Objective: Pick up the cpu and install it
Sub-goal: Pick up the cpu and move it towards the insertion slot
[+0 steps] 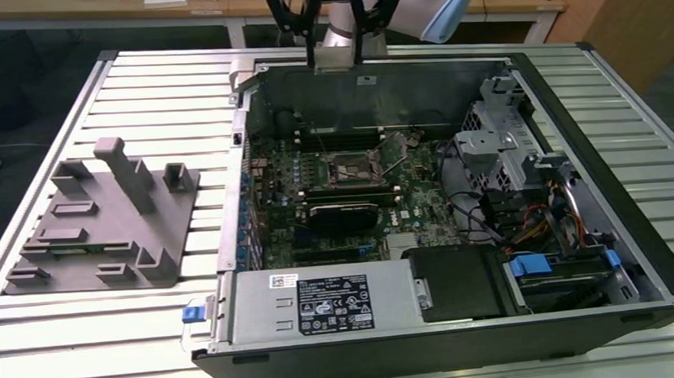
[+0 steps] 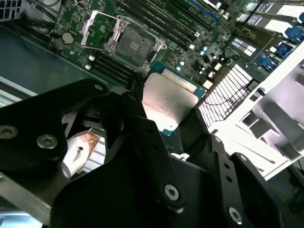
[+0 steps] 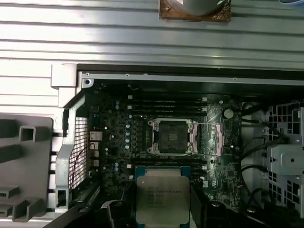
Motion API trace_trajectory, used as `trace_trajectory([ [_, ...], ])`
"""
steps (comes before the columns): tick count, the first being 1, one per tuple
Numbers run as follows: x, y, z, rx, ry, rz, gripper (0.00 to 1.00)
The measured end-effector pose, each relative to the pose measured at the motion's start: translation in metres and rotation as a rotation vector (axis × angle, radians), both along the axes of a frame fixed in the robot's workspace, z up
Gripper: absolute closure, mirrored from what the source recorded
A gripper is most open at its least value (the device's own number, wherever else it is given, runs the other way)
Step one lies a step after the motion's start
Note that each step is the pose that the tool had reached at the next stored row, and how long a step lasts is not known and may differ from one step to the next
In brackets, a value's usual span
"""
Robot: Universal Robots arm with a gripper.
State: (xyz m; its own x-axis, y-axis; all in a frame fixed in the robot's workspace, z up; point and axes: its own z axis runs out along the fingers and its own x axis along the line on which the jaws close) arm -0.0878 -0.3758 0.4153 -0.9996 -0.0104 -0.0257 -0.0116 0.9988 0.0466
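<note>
My gripper (image 1: 335, 48) hangs above the back wall of the open computer case (image 1: 607, 221), shut on the cpu (image 1: 335, 60). In both wrist views the cpu (image 2: 168, 102) (image 3: 162, 197) is a flat square chip with a silver top, clamped by its edges between the black fingers (image 2: 137, 116). The motherboard socket (image 1: 351, 166) (image 3: 171, 136) (image 2: 134, 46) lies bare below, apart from the chip. Its metal load plate (image 3: 219, 138) (image 2: 97, 28) is swung open to one side.
A grey plastic fixture block (image 1: 103, 222) sits on the slatted table at the exterior view's left. Inside the case are a power supply (image 1: 318, 303), a drive cage (image 1: 503, 141) with cables, and memory slots (image 3: 166, 102) beside the socket.
</note>
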Motion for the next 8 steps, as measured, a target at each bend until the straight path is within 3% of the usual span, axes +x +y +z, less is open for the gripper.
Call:
trace_trajectory([
  [8, 0.011, 0.0005, -0.0145, 0.0, 0.0013, 0.0, 0.45],
])
